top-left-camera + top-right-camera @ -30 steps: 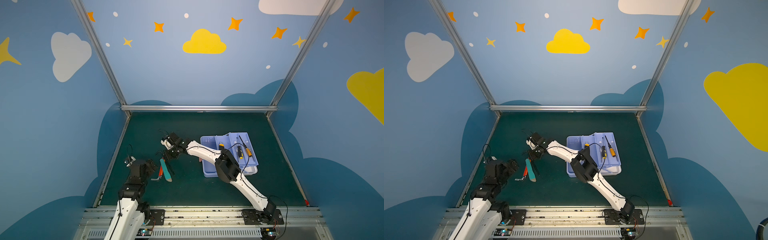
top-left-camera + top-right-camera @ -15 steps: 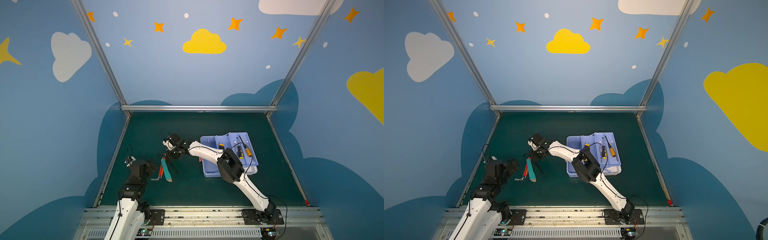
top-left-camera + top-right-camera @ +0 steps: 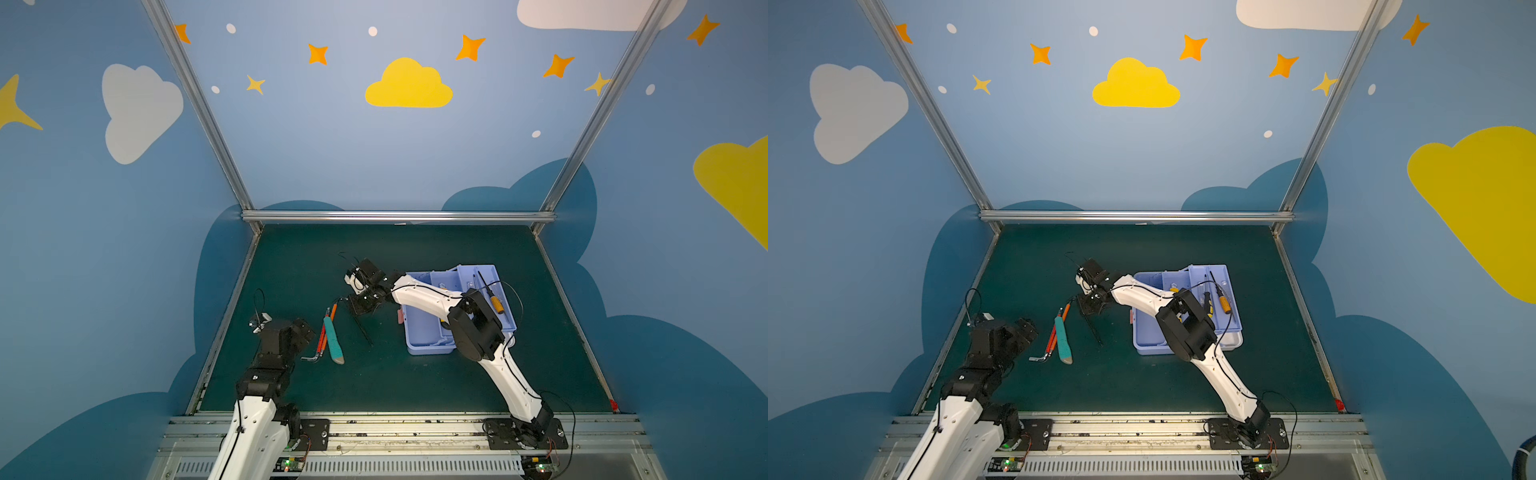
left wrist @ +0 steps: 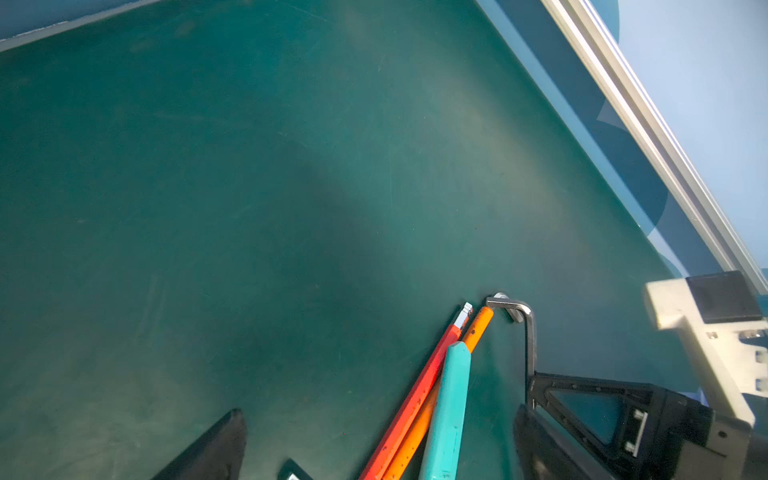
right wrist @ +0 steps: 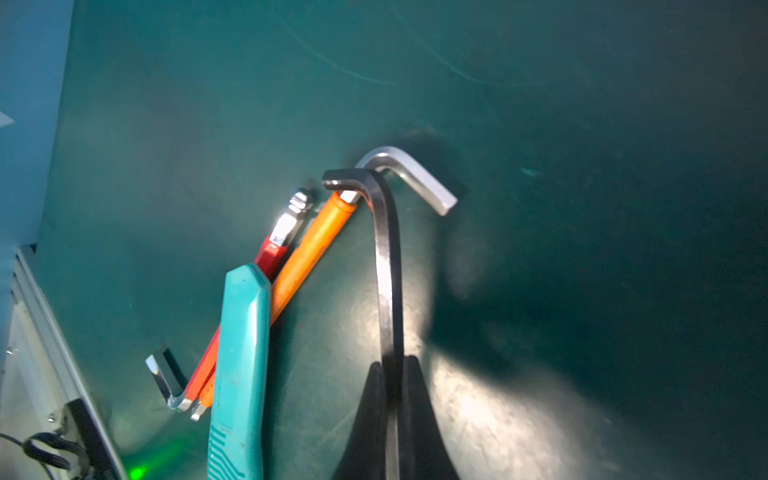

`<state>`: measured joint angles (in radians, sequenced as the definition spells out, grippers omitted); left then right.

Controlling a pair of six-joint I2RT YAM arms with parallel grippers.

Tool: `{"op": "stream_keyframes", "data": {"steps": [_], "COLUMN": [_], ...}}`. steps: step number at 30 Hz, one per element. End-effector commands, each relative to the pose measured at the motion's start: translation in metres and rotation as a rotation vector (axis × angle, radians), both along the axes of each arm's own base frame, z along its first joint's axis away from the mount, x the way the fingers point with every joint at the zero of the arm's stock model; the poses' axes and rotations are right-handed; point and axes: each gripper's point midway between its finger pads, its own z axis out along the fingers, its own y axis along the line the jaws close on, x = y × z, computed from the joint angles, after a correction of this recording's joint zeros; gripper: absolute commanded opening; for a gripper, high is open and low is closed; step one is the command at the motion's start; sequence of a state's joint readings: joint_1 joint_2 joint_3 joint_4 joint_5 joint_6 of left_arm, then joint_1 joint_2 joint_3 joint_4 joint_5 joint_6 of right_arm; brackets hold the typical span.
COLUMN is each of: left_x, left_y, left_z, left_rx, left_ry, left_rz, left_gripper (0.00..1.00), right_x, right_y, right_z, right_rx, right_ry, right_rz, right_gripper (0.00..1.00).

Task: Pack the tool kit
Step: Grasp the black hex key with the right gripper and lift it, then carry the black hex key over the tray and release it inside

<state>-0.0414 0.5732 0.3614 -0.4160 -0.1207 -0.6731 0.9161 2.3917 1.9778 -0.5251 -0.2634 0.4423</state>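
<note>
Right gripper (image 5: 392,365), reaching across the middle, is clamped on the shaft of a dark hex key (image 5: 384,257), whose bent end lies just beside the tip of an orange key (image 5: 309,253); whether the dark one is off the mat (image 3: 374,386) cannot be told. Left gripper (image 3: 306,331) hangs with its jaws spread wide, near the orange key, a red key (image 5: 272,252) and a teal tool (image 5: 243,332) lying side by side. Well to their right the kit (image 3: 428,348) stands open, with screwdrivers (image 3: 494,301) in its tray (image 3: 467,277).
</note>
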Motion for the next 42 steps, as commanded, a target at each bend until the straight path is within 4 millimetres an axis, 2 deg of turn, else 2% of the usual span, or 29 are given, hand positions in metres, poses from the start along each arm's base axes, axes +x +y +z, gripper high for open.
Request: {"op": "stream_keyframes", "data": {"steps": [1, 5, 10, 14, 19, 26, 30, 33, 35, 42], "left_x": [-0.001, -0.001, -0.001, -0.001, 0.002, 0.007, 0.011, 0.013, 0.014, 0.016], "left_y": [0.001, 0.001, 0.000, 0.000, -0.003, -0.009, -0.011, -0.012, -0.014, -0.017], "left_z": [-0.004, -0.003, -0.004, -0.004, -0.002, -0.002, 0.000, 0.000, 0.000, -0.002], "left_rx": [0.007, 0.007, 0.006, 0.004, -0.005, -0.027, -0.033, -0.036, -0.040, -0.051], "left_ry": [0.009, 0.010, 0.011, 0.010, 0.000, -0.011, -0.024, -0.023, -0.019, -0.009], "left_rz": [-0.004, -0.004, -0.005, -0.007, -0.018, -0.044, -0.056, -0.065, -0.070, -0.085], "left_gripper": [1.00, 1.00, 1.00, 1.00, 1.00, 1.00, 1.00, 1.00, 1.00, 1.00], "right_x": [0.005, 0.008, 0.009, 0.011, 0.014, 0.012, 0.006, 0.004, 0.004, 0.012], "right_y": [-0.005, -0.014, -0.030, -0.051, -0.095, -0.164, -0.199, -0.214, -0.217, -0.210], "right_z": [0.048, 0.069, 0.085, 0.099, 0.113, 0.121, 0.114, 0.102, 0.092, 0.063], "right_rx": [0.065, 0.090, 0.109, 0.098, 0.055, 0.009, -0.015, -0.044, -0.062, -0.108], "right_ry": [0.014, 0.003, -0.003, -0.023, -0.060, -0.113, -0.133, -0.128, -0.110, -0.059], "right_rz": [-0.045, -0.071, -0.102, -0.154, -0.266, -0.449, -0.545, -0.585, -0.590, -0.572], "right_gripper": [0.00, 0.00, 0.00, 0.00, 0.00, 0.00, 0.00, 0.00, 0.00, 0.00]}}
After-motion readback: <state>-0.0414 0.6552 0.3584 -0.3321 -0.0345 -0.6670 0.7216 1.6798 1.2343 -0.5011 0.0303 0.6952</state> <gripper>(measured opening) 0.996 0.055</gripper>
